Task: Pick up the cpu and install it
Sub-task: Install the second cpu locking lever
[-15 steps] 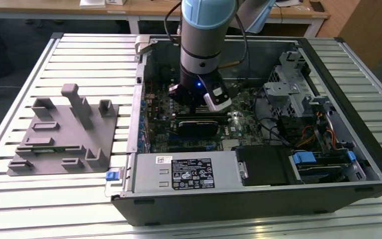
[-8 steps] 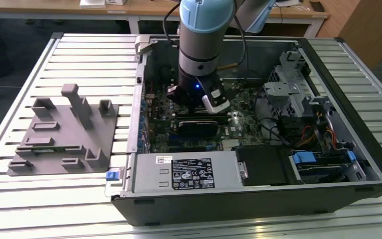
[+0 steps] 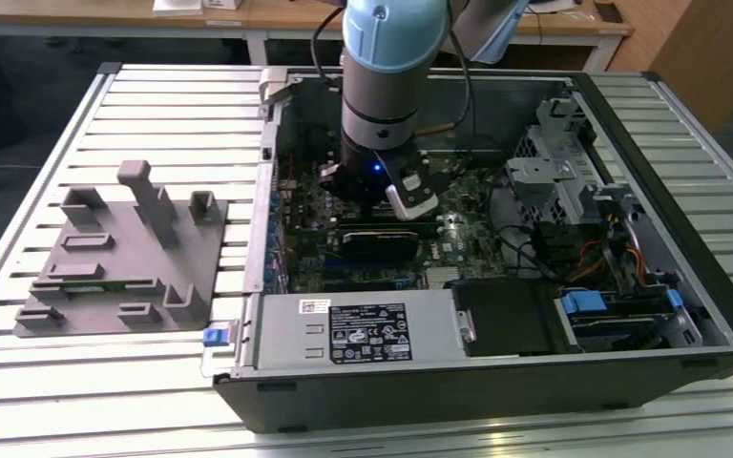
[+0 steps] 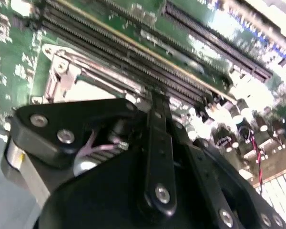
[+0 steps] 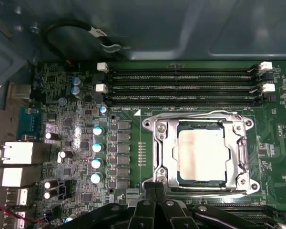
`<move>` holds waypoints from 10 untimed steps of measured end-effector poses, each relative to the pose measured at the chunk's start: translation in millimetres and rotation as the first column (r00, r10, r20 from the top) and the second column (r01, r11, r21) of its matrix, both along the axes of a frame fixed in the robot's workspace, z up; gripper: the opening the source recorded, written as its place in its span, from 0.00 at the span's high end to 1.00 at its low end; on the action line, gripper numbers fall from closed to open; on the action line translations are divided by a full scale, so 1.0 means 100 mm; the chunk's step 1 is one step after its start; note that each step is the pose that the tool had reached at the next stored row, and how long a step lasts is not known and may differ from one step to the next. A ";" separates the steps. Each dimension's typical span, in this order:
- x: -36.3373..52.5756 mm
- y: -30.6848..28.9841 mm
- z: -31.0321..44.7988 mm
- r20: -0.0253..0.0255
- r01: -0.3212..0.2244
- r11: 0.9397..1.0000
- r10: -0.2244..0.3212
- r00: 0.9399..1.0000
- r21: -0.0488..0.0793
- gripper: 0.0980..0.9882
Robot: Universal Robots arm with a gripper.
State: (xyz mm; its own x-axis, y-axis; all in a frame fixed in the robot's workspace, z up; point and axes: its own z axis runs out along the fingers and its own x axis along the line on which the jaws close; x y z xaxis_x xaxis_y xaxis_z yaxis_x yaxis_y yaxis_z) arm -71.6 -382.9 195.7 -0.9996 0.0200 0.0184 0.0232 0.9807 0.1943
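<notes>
The cpu point(image 5: 202, 155), a pale silvery square chip, lies flat inside the metal-framed socket point(image 5: 164, 152) on the green motherboard in the first wrist view. My gripper point(image 5: 155, 188) hovers just beside the socket's edge, its black fingers pressed together and holding nothing. The second wrist view has the same fingertips point(image 4: 157, 102) close above the board, next to a corner of the socket frame point(image 4: 62, 78). In the exterior view the arm reaches down into the open computer case, with the gripper point(image 3: 373, 205) over the dark socket point(image 3: 377, 245).
Long memory slots point(image 5: 181, 83) run beside the socket, and several small capacitors point(image 5: 97, 148) stand on its other side. A grey box with a white label point(image 3: 354, 329) fills the case's near side. A grey fixture point(image 3: 125, 258) rests on the slatted table at the exterior view's left.
</notes>
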 end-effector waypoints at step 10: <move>-0.039 0.022 -0.022 0.000 0.000 1.000 0.000 1.000 0.006 0.99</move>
